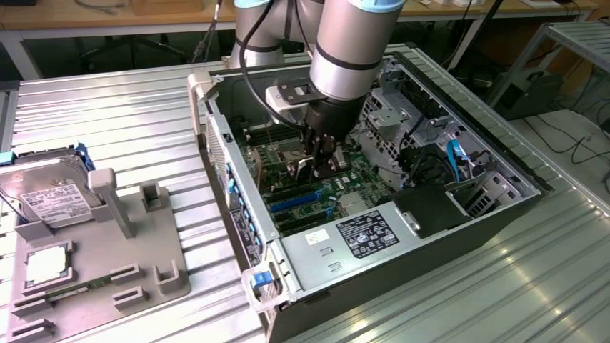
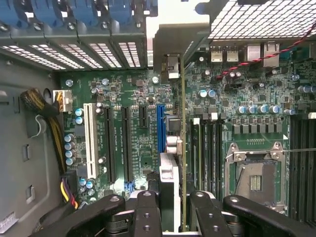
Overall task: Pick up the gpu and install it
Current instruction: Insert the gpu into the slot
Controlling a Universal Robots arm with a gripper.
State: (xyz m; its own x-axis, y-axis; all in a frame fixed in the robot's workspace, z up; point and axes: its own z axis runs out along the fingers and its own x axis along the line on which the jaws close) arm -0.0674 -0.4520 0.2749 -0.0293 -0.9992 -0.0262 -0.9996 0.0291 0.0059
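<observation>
Claw point(image 2: 175, 203) part-closed, pinching the gpu point(image 2: 170, 170) edge-on inside the case point(image 1: 221, 136), above the blue slot point(image 2: 160, 123). Pickup done, seating looks unfinished.

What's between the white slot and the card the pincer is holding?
In the wrist view, black slots and one blue slot on the green board lie between the white slot and the card held edge-on in the pincer.
</observation>
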